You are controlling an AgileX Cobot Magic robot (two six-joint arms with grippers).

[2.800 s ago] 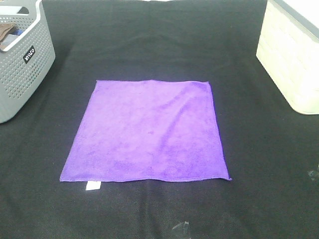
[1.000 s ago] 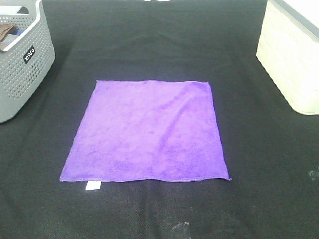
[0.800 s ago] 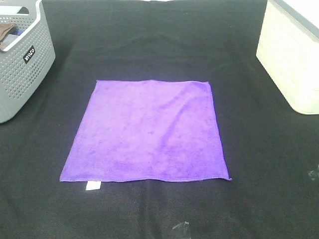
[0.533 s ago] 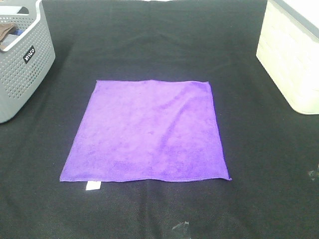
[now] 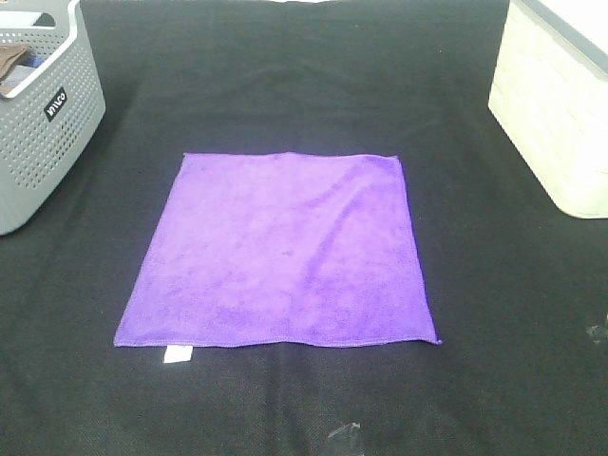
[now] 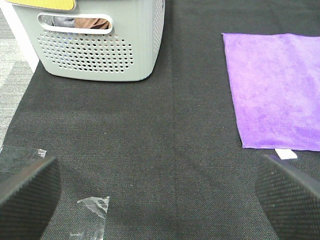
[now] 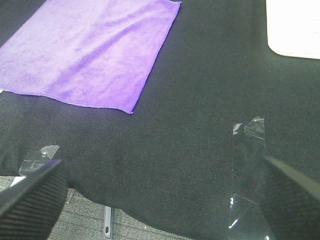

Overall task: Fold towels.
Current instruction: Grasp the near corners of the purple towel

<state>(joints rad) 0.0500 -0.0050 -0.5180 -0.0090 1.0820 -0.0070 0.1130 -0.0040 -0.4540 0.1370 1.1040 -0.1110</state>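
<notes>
The purple towel lies spread flat and unfolded at the middle of the black mat. Its white tag pokes out from the hem facing the mat's near edge, close to the towel's left corner. Neither arm shows in the high view. Each wrist view catches only the dark tips of its own fingers at the picture's sides. The left gripper and the right gripper both stand spread wide, gripping nothing and not touching the towel.

At the mat's far left corner a grey perforated basket is cut off by the frame. A brownish cloth peeks through its handle slot, the rest hidden. A cream bin at the far right corner is likewise cropped, its contents unseen. Scraps of clear tape by the near edge are hard to make out.
</notes>
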